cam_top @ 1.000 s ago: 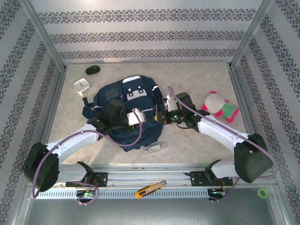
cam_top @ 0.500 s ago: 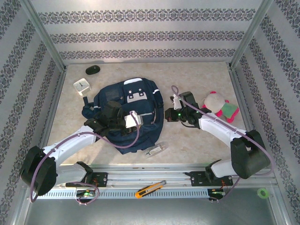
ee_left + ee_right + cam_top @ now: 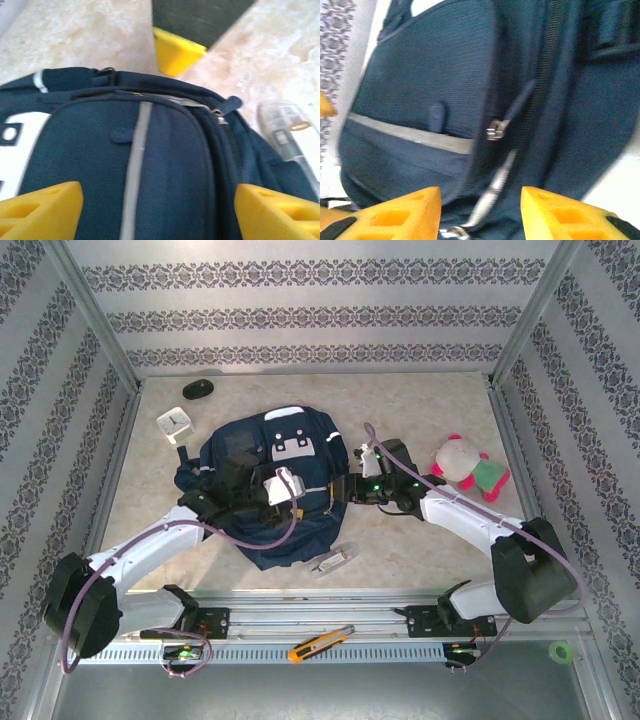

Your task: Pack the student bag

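Student bag [image 3: 300, 525] between clock [image 3: 172, 421] and toy [image 3: 460, 458]

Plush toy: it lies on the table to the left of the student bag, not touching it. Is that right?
No. The plush toy lies to the right of the student bag, not to the left, as the top external view shows. It is on the table and not touching the bag.

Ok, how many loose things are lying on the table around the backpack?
4: black object far left, white clock nearer the backpack, plush toy at right, clear item at the backpack's near edge. Others may be hidden.
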`<action>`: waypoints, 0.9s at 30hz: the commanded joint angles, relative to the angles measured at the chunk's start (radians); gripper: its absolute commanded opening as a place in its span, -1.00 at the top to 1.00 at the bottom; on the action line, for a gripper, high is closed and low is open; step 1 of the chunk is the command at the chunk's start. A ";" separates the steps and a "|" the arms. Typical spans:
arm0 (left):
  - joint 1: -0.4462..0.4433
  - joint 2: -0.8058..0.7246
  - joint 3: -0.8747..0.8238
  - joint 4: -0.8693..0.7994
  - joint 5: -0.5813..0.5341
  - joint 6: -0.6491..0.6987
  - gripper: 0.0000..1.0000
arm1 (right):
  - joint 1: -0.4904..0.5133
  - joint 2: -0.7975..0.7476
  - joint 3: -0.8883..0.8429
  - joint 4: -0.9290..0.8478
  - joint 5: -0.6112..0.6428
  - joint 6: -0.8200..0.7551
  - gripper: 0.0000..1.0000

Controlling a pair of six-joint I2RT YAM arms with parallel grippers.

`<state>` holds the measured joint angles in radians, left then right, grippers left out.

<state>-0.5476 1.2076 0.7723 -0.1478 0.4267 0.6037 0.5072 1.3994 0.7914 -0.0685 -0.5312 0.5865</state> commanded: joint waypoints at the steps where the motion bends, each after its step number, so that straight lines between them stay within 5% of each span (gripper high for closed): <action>1: 0.005 0.020 0.048 -0.044 -0.071 0.067 -0.61 | 0.032 0.046 0.026 0.068 -0.059 0.145 0.09; 11: 0.005 0.022 0.037 -0.035 -0.084 0.087 -0.62 | 0.085 0.145 0.108 0.020 0.060 0.354 0.01; 19: 0.006 0.056 0.041 -0.064 -0.027 0.124 -0.67 | 0.109 0.131 0.159 0.110 0.061 0.391 0.98; 27: 0.005 0.113 0.073 0.008 -0.070 0.093 -0.69 | 0.120 0.049 0.186 0.159 0.081 0.407 1.00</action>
<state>-0.5476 1.3029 0.8047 -0.1688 0.3790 0.6994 0.6136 1.5150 0.9211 -0.0135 -0.4641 0.9783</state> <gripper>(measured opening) 0.847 0.042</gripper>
